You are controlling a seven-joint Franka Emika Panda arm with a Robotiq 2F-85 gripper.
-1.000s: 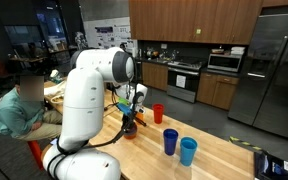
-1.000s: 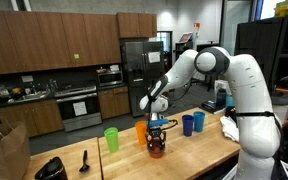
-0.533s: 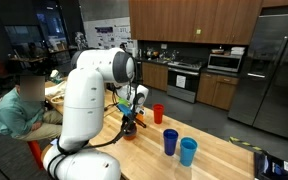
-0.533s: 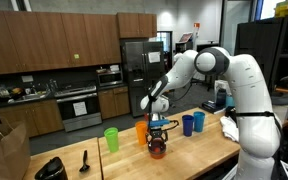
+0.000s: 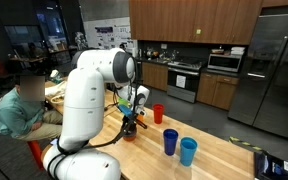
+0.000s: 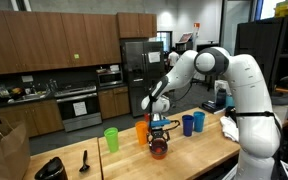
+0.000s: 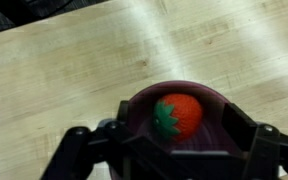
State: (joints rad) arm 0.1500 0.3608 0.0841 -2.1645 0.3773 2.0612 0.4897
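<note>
Both exterior views are evenly lit from overhead, small and slightly grainy. In an exterior view the steel fridge point(image 5: 274, 70) carries soft reflections. The wrist view is blurred throughout. Pale glare streaks cross the wooden table point(image 7: 64, 60), and the inside of the bowl point(image 7: 216, 130) is dim.

The wooden surface point(image 6: 199, 152) is long and light brown. In an exterior view, a green cup point(image 6: 111, 138), an orange cup point(image 6: 141, 131), a dark blue cup point(image 6: 188, 124) and a light blue cup point(image 6: 198, 121) stand in a row. A dark red bowl point(image 6: 158, 150) sits nearer. A black spoon point(image 6: 85, 160) lies left.
</note>
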